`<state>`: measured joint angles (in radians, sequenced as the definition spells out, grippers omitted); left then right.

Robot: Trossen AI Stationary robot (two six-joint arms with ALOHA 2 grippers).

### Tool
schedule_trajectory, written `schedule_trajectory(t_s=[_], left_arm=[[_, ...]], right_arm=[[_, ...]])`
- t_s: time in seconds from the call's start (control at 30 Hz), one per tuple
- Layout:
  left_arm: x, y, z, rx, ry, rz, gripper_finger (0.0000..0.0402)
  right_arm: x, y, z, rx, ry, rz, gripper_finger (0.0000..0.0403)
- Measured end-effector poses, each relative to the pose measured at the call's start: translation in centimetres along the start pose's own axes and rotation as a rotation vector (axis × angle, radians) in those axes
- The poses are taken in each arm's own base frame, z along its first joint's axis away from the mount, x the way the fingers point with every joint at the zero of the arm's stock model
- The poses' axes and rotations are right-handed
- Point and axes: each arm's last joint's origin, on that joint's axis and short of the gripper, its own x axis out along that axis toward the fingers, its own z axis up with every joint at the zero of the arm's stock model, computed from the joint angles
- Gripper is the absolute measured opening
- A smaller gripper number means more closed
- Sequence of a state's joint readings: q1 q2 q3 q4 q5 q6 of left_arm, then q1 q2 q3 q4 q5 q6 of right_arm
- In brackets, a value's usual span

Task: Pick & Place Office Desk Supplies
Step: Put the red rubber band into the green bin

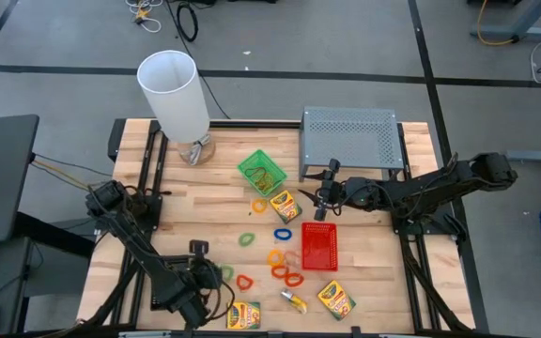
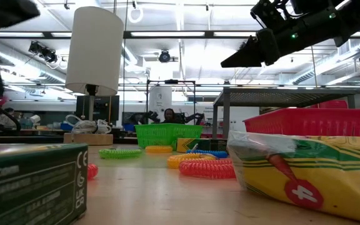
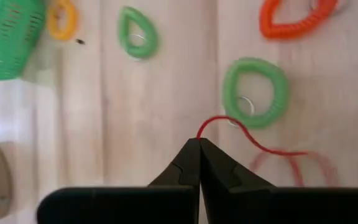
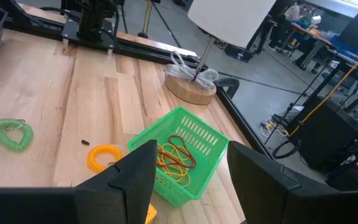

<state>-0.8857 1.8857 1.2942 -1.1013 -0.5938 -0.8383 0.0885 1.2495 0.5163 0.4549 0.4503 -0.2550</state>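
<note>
My left gripper (image 1: pixel 212 280) is at the table's near left, shut on a thin red band (image 3: pixel 241 134). Past it lie a green loop band (image 3: pixel 253 92), a second green loop (image 3: pixel 137 31) and an orange loop (image 3: pixel 294 18). My right gripper (image 1: pixel 325 197) is open and empty, above the table's middle by a crayon box (image 1: pixel 285 205). Its fingers (image 4: pixel 135 174) frame the green tray (image 4: pixel 179 152), which holds tan and red rubber bands. A red tray (image 1: pixel 318 246) stands near the middle. My left gripper pinches the red band by a short stretch of its strand (image 3: pixel 200 134) at the free ends of its two shut fingers. The strand arcs away from the tips to a blurred red loop (image 3: pixel 291 168). I cannot tell whether that part lies on the table.
The tall white cylinder (image 1: pixel 175 94) stands at the far left and the grey perforated riser (image 1: pixel 350 141) at the far right. Two crayon boxes (image 1: pixel 244 315) (image 1: pixel 336 299) lie near the front edge. Coloured loops (image 1: pixel 285 268) lie between them. A person (image 2: pixel 169 115) shows beyond the table.
</note>
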Motion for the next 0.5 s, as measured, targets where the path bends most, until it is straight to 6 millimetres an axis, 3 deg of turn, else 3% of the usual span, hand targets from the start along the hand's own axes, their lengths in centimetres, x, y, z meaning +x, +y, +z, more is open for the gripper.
schedule_trajectory(t_s=[0.33,0.5], left_arm=[[0.6,2.8,1.9,0.081,-0.059,0.209,0.0001],[1.7,3.7,4.3,0.093,-0.139,0.189,0.0000]], right_arm=[[0.0,0.0,0.0,0.011,-0.004,-0.001,0.0205],[0.0,0.0,0.0,0.008,-0.004,0.000,0.0205]])
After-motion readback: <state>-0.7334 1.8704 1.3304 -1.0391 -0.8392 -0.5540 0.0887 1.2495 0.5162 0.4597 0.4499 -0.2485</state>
